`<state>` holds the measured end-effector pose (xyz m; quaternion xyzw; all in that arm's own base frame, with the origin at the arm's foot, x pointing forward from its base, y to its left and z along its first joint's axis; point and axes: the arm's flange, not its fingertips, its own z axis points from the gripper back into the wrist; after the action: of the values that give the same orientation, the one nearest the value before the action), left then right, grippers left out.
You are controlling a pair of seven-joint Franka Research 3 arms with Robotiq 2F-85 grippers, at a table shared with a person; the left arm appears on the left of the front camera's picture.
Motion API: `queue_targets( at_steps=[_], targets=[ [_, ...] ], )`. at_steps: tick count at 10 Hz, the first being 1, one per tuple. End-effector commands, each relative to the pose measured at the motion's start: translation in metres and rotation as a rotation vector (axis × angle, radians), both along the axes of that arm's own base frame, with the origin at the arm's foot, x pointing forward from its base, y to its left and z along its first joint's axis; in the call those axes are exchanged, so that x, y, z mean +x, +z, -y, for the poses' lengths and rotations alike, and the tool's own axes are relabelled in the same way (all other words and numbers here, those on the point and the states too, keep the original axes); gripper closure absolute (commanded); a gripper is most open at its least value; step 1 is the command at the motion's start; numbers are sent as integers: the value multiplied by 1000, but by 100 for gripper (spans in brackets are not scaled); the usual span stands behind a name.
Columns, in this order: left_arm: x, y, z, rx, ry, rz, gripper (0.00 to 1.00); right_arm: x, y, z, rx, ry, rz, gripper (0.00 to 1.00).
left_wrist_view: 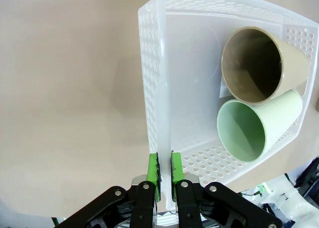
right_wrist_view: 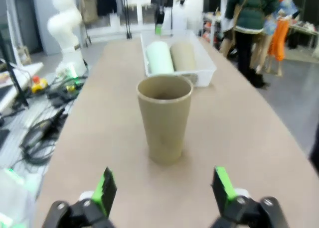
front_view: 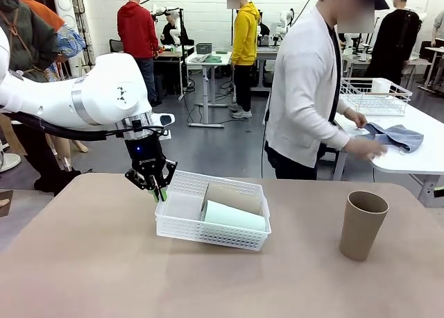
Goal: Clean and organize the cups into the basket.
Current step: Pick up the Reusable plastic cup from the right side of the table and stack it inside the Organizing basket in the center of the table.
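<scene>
The left pincer [left_wrist_view: 164, 161] is clamped shut on the thin end wall of the basket [front_view: 208, 236], evidently to steady or reposition it on the desk [front_view: 104, 262]. Inside, a brown cup [front_view: 232, 196] and the mint cup [front_view: 234, 217] lie side by side, mouths toward that wall. The right pincer [right_wrist_view: 163, 185], jaws apart, is lined up on the third cup [front_view: 362, 226], which stands upright well apart from the basket and is judged next for collection.

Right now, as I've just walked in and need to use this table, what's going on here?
The left gripper is shut on a wall of the white basket. A mint cup and a brown cup lie inside it. A second brown cup stands upright on the table, the open right gripper facing it.
</scene>
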<state>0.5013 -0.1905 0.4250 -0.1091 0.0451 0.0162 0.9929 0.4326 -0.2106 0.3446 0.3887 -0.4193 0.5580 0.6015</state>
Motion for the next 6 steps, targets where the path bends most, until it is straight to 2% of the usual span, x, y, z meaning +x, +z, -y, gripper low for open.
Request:
queue_targets(
  at_steps=[1,4,6],
  targets=[
    [-1,1,1,0,4,9,100,-7,-22,2,-34,22,53,0],
    [-1,1,1,0,4,9,100,0,-46,-7,-4,65,66,0],
    [-1,1,1,0,4,9,100,6,-60,-24,1,114,26,0]
  ],
)
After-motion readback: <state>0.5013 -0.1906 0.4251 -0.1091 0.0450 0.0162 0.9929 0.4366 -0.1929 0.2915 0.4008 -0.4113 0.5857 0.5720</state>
